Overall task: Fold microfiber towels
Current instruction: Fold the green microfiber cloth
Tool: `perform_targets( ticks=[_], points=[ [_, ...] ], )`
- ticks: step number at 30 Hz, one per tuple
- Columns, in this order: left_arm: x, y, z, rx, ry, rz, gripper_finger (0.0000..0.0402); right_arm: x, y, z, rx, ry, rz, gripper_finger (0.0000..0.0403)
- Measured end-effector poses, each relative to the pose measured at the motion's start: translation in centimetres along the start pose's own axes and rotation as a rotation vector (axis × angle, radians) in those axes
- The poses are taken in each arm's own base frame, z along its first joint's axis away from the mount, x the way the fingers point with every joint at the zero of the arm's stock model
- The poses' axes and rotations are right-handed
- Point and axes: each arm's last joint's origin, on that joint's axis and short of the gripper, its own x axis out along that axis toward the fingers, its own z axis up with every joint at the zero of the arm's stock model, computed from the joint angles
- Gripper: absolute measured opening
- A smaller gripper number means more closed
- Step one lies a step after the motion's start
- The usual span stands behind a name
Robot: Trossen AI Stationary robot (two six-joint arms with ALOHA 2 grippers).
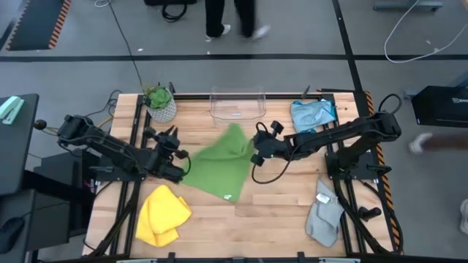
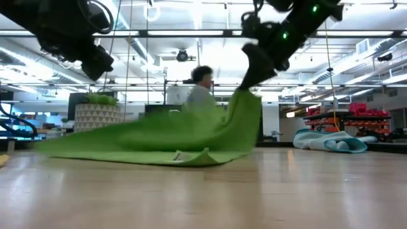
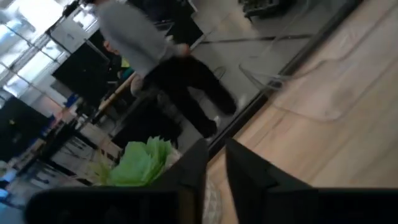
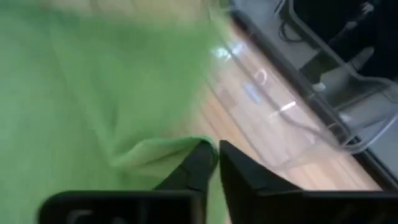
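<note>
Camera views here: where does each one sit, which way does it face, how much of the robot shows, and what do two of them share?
High: overhead, straight down on the table; both arms.
Low: table height, level toward the room; both arms from above, right end effector lifting the green towel.
Left wrist: looks past the left end effector to the plant, bin and a person.
Right wrist: past its own dark fingers at the towel.
High and low share the towel and plant.

A blurred person [image 3: 155,56] stands cut off beyond the table.

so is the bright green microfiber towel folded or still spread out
Mostly spread: the bright green microfiber towel lies open on the wooden table, one edge lifted at the right gripper.
</note>
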Motion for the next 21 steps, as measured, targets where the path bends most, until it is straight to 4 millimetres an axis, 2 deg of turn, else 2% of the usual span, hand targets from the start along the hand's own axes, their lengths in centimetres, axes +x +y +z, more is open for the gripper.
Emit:
perform_targets(
  ticks=[6,10,12,15,18,21],
  points=[
    [-0.2,0.7,1.0,0.033,0.075,-0.044,0.0197,-1.5,0.5,-0.2,-0.049,0.033,0.025,0.0166],
    [-1.2,1.6,2.6,0.004,0.077,-0.099,0.0238,-3.1,1.3,-0.2,-0.070,0.018,0.055,0.0214],
    [-1.9,1.7,3.1,0.012,0.095,-0.171,0.0241,-4.0,1.5,-0.5,-0.075,0.020,0.046,0.0227],
    [-3.1,0.8,3.2,0.099,0.144,-0.359,0.0225,-4.8,2.0,-1.0,-0.065,0.019,0.076,0.0235],
    [-4.2,-0.5,2.7,0.159,0.169,-0.544,0.0194,-5.3,4.2,-2.1,-0.116,0.024,0.204,0.0233],
    [-4.6,-1.4,2.2,0.160,0.171,-0.632,0.0153,-4.8,7.0,-3.9,-0.168,0.031,0.317,0.0216]
  ],
)
